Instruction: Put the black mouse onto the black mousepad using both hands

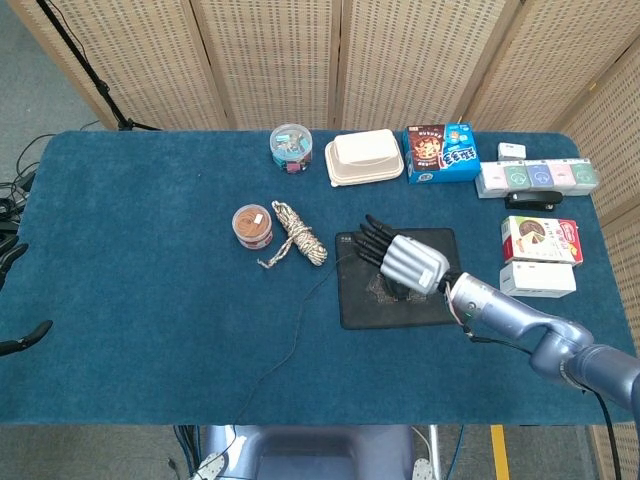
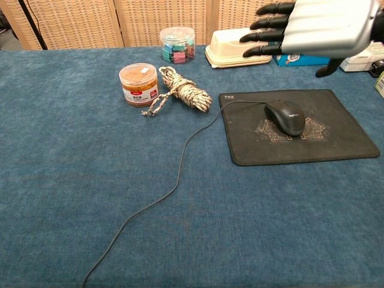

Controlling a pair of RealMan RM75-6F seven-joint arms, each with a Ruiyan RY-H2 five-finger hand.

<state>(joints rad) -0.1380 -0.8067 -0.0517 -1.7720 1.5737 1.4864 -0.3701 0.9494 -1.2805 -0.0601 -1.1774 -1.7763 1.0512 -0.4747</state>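
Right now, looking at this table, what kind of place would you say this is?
Probably a robot test or demo room rather than a real office: a blue felt-covered table backed by woven folding screens, with an odd mix laid out, a black mouse on a black mousepad, a rope coil and snack boxes.

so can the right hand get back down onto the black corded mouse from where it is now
Probably yes: the right hand hovers open above the black corded mouse on the black mousepad, with nothing between them.
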